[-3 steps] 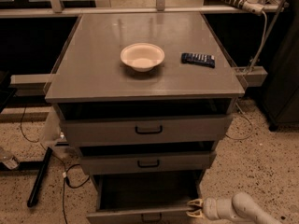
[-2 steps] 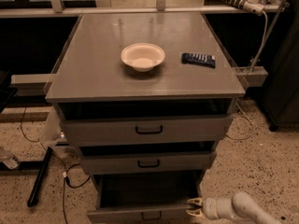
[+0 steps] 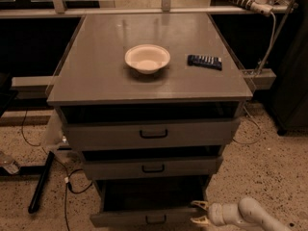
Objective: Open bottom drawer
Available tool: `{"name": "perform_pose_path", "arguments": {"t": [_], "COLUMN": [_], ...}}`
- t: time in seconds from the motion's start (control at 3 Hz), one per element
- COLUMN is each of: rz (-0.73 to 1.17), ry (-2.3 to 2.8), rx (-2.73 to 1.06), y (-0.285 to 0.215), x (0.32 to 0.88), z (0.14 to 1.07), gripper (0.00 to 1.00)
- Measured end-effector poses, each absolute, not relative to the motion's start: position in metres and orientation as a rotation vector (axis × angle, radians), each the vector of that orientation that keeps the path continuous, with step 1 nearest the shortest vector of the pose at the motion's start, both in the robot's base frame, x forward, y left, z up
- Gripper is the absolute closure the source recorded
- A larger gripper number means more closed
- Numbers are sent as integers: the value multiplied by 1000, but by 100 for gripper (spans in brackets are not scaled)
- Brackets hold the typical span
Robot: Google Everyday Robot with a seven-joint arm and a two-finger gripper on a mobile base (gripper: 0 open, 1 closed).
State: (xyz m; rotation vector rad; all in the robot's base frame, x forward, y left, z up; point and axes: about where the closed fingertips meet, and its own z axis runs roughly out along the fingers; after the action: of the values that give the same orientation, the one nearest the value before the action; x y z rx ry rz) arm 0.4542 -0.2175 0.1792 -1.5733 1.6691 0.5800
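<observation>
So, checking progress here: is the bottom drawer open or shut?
Open: the bottom drawer juts out past the middle drawer, its dark inside showing from above. The pincer is beside its right front corner.

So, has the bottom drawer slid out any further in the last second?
No. The bottom drawer sits slightly less far out past the middle drawer than before; the gripper is at its right end.

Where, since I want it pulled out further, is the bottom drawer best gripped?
Grip the small black pull handle at the centre of the bottom drawer, coming straight from the front: it is the only part standing off the flat face. The gripper, fingers apart, sits at the front's right end, away from the handle.
</observation>
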Motion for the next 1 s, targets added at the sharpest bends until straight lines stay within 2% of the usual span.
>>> {"name": "perform_pose_path", "arguments": {"t": [0.33, 0.67, 1.0], "rz": [600, 600, 634], "ry": [1681, 1681, 1693], "rx": [-1564, -1563, -1560], "y": [-218, -218, -220], "x": [451, 451, 428], "z": [180, 185, 179], "gripper": [84, 100, 100]}}
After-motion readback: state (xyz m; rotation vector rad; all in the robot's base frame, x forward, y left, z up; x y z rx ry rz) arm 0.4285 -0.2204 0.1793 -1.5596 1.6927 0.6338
